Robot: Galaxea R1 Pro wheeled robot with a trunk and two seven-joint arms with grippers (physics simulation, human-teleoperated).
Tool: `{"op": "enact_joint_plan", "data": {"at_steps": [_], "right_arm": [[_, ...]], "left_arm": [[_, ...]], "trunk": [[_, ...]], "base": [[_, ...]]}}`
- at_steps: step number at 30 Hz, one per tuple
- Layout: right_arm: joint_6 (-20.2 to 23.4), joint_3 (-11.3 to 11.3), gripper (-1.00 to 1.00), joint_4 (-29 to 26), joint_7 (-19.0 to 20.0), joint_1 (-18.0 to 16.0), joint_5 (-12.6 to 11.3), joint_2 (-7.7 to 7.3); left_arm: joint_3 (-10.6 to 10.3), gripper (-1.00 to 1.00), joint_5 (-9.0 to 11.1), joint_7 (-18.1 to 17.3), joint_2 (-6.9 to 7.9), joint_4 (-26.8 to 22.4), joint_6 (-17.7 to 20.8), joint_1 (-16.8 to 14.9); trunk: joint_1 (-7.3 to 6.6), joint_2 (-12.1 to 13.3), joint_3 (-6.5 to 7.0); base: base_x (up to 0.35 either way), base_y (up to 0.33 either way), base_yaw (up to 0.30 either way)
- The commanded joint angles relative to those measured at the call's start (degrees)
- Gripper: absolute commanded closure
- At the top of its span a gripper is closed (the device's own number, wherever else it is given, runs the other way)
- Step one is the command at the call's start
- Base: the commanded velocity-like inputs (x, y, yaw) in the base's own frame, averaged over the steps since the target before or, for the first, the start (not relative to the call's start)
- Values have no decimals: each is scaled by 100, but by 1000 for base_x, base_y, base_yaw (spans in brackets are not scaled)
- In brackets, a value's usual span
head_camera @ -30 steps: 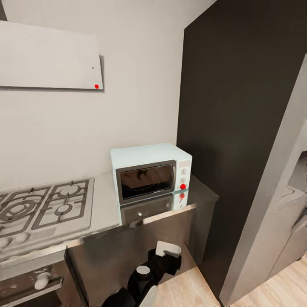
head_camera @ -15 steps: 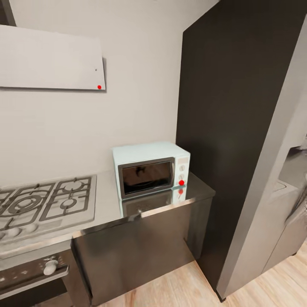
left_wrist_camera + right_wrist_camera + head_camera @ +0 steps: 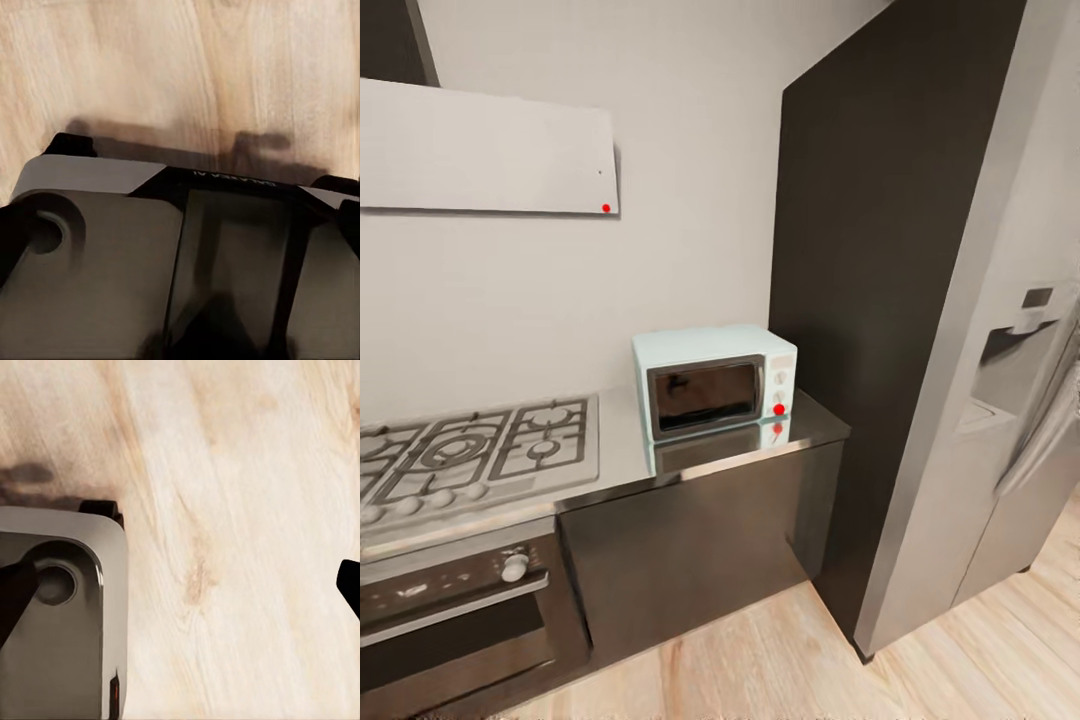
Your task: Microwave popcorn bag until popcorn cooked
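From the head view, the steel gas hob point(image 3: 480, 450) lies at nine o'clock on the pale grey countertop point(image 3: 622, 440). The closed pale blue box microwave point(image 3: 714, 381) stands dead centre. I see no yellow popcorn bag. Whether either gripper is spread, I cannot tell; both wrist views look down on the wooden floor point(image 3: 225, 510).

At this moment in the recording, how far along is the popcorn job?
Nothing looks done yet. The microwave sits shut on the countertop beside the gas hob, with nothing visible behind its glass. Both wrist cameras look down at wood floor and the robot's base, so nothing is in hand. Fetching the bag, loading and heating all remain.
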Motion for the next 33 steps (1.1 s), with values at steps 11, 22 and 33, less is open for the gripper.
{"op": "enact_joint_plan", "data": {"at_steps": [11, 22, 33], "right_arm": [[19, -70, -100, 46, 35, -5, 26, 39], [34, -67, -100, 48, -27, -5, 15, 38], [36, -62, -100, 48, -94, -5, 14, 38]], "left_arm": [[-48, -100, 51, 19, 112, 31, -766, 196], [-49, -100, 52, 19, 122, 32, -776, 197], [-48, -100, 52, 19, 122, 32, -807, 197]], "trunk": [[-1, -5, -7], [-1, -5, -7], [-1, -5, -7]], "base": [[-17, 0, 62], [0, 0, 273], [0, 0, 278]]}}
